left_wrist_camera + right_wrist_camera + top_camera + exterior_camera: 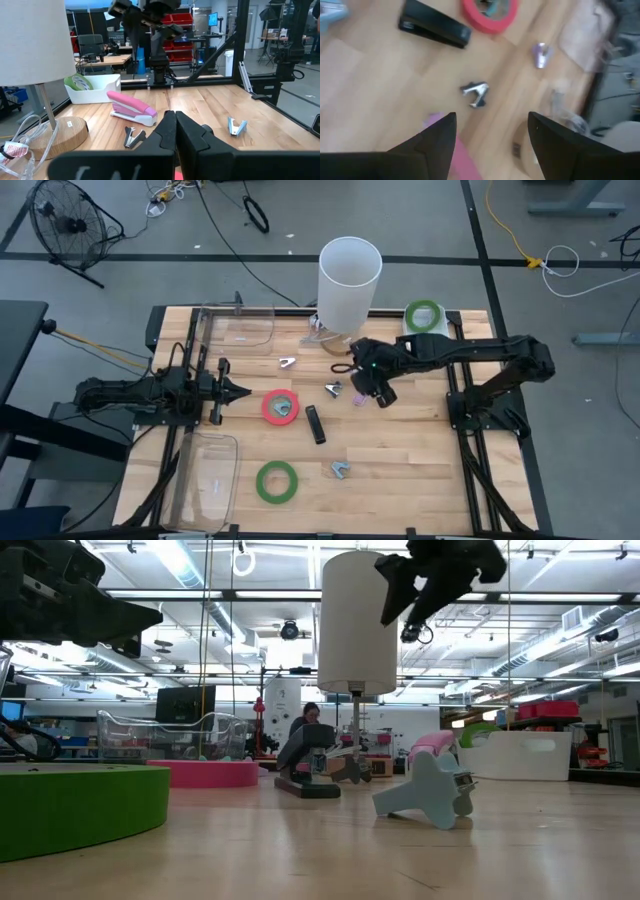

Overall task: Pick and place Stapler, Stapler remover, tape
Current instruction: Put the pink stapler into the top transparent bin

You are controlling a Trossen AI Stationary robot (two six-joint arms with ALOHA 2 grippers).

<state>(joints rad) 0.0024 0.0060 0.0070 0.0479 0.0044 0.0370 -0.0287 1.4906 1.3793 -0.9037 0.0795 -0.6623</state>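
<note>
Your right end effector (380, 394) hangs spread above the pink stapler (132, 107), hidden from overhead, red tape (280, 407) lies beside your pressed-together left end effector (244, 390), with the black stapler and staple removers beyond.

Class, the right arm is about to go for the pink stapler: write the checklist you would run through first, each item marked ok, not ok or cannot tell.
1. Right gripper open: ok, fingers apart with nothing between them.
2. Right gripper over the pink stapler: ok, above it in the high view.
3. Pink stapler free of neighbours: ok, the dark staple remover lies apart.
4. Left gripper out of the way: ok, shut, at the table's left side beside the red tape ring.
5. Clearance from the lamp: cannot tell.
</note>
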